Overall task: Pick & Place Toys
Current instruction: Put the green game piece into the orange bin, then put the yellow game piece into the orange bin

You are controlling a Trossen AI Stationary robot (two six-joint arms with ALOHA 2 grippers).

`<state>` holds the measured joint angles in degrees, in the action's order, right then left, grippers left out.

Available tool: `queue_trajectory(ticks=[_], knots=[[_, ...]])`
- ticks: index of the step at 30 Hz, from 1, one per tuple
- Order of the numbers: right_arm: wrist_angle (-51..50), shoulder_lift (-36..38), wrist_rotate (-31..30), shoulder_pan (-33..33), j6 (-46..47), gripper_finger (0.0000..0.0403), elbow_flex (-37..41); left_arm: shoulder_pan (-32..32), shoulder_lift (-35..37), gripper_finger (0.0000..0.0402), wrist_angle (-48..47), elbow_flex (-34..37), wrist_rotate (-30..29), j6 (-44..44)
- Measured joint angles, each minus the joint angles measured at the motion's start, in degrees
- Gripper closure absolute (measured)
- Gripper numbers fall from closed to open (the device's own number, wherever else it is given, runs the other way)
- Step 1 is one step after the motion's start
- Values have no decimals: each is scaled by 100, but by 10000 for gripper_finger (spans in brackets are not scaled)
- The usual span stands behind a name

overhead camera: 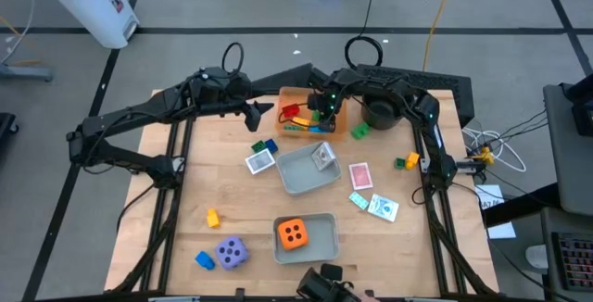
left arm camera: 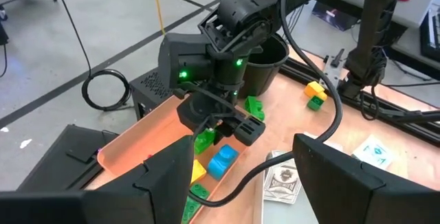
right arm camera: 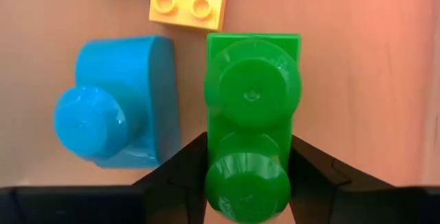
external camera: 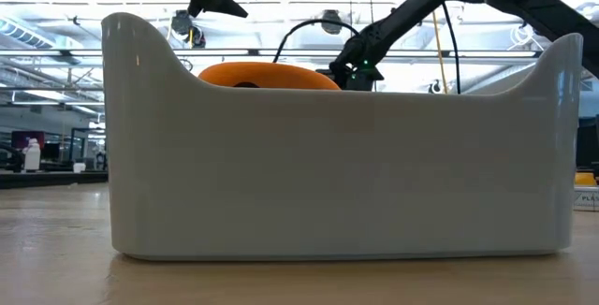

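Right gripper (overhead camera: 320,107) down inside the orange tray (left arm camera: 130,145), at the far side of the table (overhead camera: 176,191). Fingers (right arm camera: 175,172) clamped on a green brick (right arm camera: 252,107), one on each side. Maybe just above the tray floor, maybe touching it; hard to tell from here. Right beside the green brick, a blue brick (right arm camera: 120,107), and a yellow brick (right arm camera: 189,1) close by, both lying in the same tray.

Left gripper (overhead camera: 258,112) up in the air just beside the orange tray, pointing at it. Fingers (left arm camera: 165,176) apart, nothing between them.

Orange die (overhead camera: 294,234) sitting in a grey tray (overhead camera: 326,220) at the near edge. Purple die (overhead camera: 231,252) on the bare wood next to that tray, with one more blue brick (overhead camera: 204,260) just beside it. A second grey tray (overhead camera: 295,180) in the middle of the table, with a white card (overhead camera: 322,156) leaning inside. Pink card (overhead camera: 359,175) and teal card (overhead camera: 383,207) flat on the wood over on the right side. Black pot (overhead camera: 380,112) near the orange tray.
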<state>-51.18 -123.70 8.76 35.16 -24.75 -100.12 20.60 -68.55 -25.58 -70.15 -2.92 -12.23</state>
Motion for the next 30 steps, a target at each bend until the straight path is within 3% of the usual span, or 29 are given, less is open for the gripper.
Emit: queue_trajectory(ticks=[10, 20, 30], knots=[[0, 0, 52, 0, -63, 247, 0, 0, 0, 147, 2, 0, 9, -99], [-46, 27, 152, -2, -149, 196, 0, 0, 0, 147, -28, 0, 9, -179], [176, 794, 181, 4, 3, 182, -2, -15, 295, 147, -1032, -4, 356, -186]])
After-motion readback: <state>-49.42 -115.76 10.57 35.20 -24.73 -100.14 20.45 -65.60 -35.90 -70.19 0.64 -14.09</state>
